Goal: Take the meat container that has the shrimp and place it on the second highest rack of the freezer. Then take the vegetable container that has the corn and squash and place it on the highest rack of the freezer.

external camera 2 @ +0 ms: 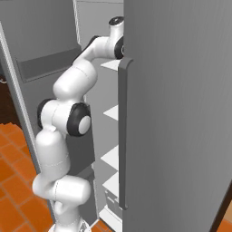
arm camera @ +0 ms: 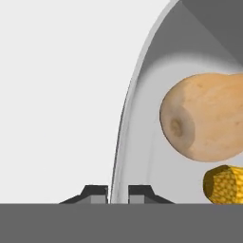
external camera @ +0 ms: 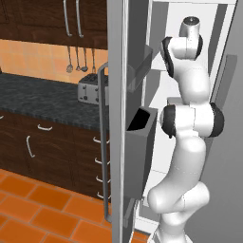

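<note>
We find the claw [arm camera: 118, 193] clamped on the rim of the vegetable container [arm camera: 137, 118], whose bowl lies ahead and right of the fingertips [arm camera: 97, 192], the squash [arm camera: 204, 121] lying crosswise beyond them, the corn [arm camera: 224, 184] nearer, inside the freezer [external camera 2: 181, 113].

- Nothing readable is showing anywhere: no text, labels, brands, numbers or signs.
- The freezer [external camera: 118, 118] door and the toaster [external camera: 88, 90] are both showing plain, unmarked faces.

Tan squash [arm camera: 209, 121], yellow corn [arm camera: 224, 184], grey container [arm camera: 142, 118].
</note>
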Controlling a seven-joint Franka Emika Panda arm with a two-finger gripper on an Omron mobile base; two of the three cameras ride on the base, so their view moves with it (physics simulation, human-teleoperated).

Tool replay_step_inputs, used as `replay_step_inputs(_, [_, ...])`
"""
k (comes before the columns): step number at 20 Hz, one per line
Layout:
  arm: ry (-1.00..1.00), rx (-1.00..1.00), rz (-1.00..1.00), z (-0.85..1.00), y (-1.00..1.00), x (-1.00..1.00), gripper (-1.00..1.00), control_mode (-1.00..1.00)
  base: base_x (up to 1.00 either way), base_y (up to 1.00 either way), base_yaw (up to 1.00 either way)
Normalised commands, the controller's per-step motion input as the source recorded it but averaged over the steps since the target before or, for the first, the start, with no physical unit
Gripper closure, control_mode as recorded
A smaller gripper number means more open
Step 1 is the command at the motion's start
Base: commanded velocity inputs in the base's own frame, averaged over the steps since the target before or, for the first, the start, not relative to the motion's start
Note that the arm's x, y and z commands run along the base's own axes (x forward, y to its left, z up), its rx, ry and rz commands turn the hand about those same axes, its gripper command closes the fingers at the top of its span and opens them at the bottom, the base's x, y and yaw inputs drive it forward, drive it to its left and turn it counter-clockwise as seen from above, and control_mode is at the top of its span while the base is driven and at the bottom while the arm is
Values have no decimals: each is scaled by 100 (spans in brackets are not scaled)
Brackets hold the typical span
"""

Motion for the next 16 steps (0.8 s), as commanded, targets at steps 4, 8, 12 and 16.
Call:
replay_step_inputs(4, [0,0,0,-6,-1,0,100,-100,0,0,0])
replay_step_inputs(8, [0,0,0,0,0,0,100,-100,0,0,0])
replay_step_inputs(12, [0,0,0,0,-5,0,-100,-100,0,0,0])
replay_step_inputs(16, [0,0,0,0,0,0,-100,-100,0,0,0])
